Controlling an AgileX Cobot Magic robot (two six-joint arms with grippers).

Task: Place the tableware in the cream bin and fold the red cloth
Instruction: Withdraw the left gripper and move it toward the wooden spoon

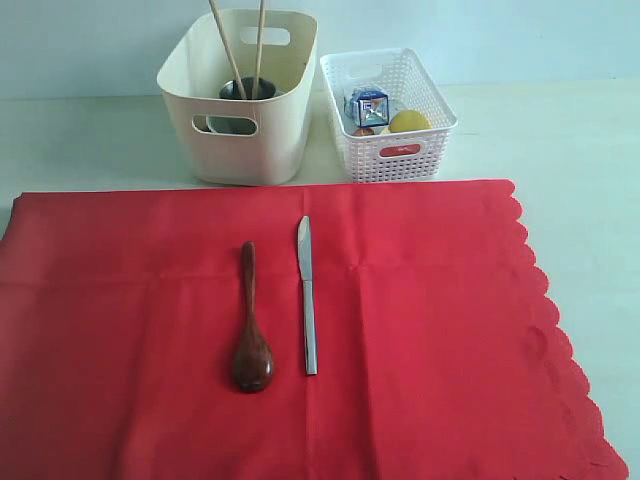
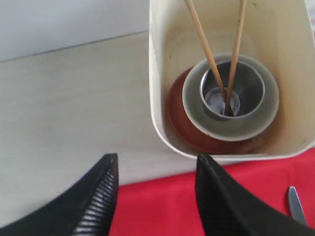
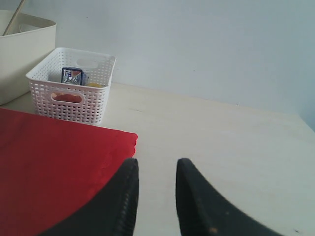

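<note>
The red cloth (image 1: 420, 330) lies flat over the near table, scalloped edge on the right. On it rest the dark wooden spoon (image 1: 251, 340) and, beside it, the metal knife (image 1: 308, 300). Behind stands the cream bin (image 1: 270, 150). Inside the bin (image 2: 162, 73) the brown plate (image 2: 179, 128) carries the pale bowl (image 2: 266, 120). The steel cup (image 2: 256, 91) sits in the bowl, and the chopsticks (image 2: 206, 49) lean in the cup. My left gripper (image 2: 156, 164) hangs open and empty over the cloth's (image 2: 157, 206) back edge, near the bin. My right gripper (image 3: 157, 167) is open and empty over bare table beside the cloth's corner (image 3: 44, 157). Neither gripper shows in the exterior view.
A white lattice basket (image 1: 400, 150) stands right of the bin, holding a milk carton (image 1: 371, 105) and a lemon (image 1: 409, 121). The pale table runs behind and to the right of the cloth. The knife's tip (image 2: 295, 204) shows at the left wrist view's corner.
</note>
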